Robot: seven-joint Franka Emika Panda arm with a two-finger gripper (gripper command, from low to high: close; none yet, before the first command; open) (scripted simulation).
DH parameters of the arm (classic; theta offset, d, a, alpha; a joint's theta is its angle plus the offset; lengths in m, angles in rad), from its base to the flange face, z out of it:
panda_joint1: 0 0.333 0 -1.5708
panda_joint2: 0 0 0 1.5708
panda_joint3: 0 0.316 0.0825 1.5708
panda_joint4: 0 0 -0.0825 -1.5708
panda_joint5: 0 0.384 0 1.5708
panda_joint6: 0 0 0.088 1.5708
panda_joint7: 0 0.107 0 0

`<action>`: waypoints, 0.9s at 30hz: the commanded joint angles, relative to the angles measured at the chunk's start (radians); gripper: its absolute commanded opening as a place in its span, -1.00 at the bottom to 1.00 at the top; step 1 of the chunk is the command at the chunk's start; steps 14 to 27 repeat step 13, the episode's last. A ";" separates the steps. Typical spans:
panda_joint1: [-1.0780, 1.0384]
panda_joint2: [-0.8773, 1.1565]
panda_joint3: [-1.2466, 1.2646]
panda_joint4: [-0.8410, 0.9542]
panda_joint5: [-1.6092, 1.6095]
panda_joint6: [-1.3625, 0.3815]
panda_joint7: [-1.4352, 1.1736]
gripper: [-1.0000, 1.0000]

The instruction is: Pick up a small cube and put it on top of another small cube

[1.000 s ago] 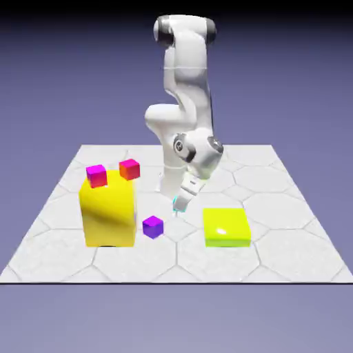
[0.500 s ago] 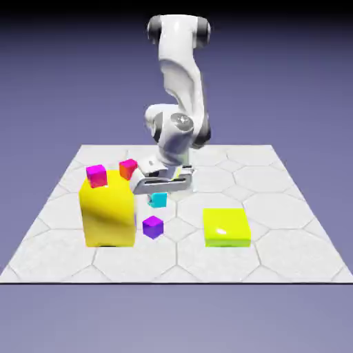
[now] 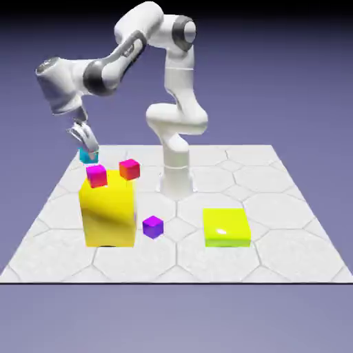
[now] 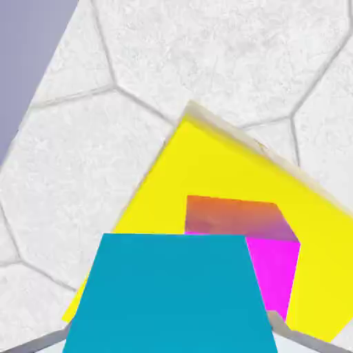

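Hand [image 3: 88,153] closed on the cyan cube [image 3: 88,157], held up near the magenta cube [image 3: 96,176], which sits atop the yellow block [image 3: 109,214]. An orange-red cube [image 3: 129,169] appears beside the magenta one; a purple cube [image 3: 153,227] lies on the desk [image 3: 289,255], between block and yellow-green slab [image 3: 226,226].

Exterior view: no readable text, label, brand, number or sign is showing.
Hand view: no readable lettering, figure or mark is showing here either.
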 commanded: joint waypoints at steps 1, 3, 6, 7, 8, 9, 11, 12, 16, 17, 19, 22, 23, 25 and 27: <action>-0.011 0.001 -0.030 0.027 0.028 -0.037 0.044 -1.00; 0.031 0.012 -0.010 -0.001 -0.003 -0.075 0.118 -1.00; 0.035 0.013 -0.005 -0.074 0.003 -0.001 0.111 -1.00; 0.037 0.013 -0.002 -0.110 0.006 0.035 0.108 -1.00; 0.039 0.014 0.001 -0.146 0.009 0.072 0.105 -1.00; 0.040 0.014 0.003 -0.172 0.012 0.098 0.102 -1.00; 0.040 0.014 0.003 -0.172 0.012 0.098 0.102 1.00; 0.038 0.014 0.000 -0.136 0.009 0.062 0.106 1.00; 0.036 0.013 -0.003 -0.099 0.006 0.025 0.109 1.00; 0.036 0.013 -0.003 -0.099 0.006 0.025 0.109 1.00; 0.036 0.013 -0.003 -0.099 0.006 0.025 0.109 1.00; 0.036 0.013 -0.003 -0.099 0.006 0.025 0.109 1.00; 0.036 0.013 -0.003 -0.099 0.006 0.025 0.109 1.00; 0.036 0.013 -0.003 -0.099 0.006 0.025 0.109 1.00; 0.036 0.013 -0.003 -0.099 0.006 0.025 0.109 1.00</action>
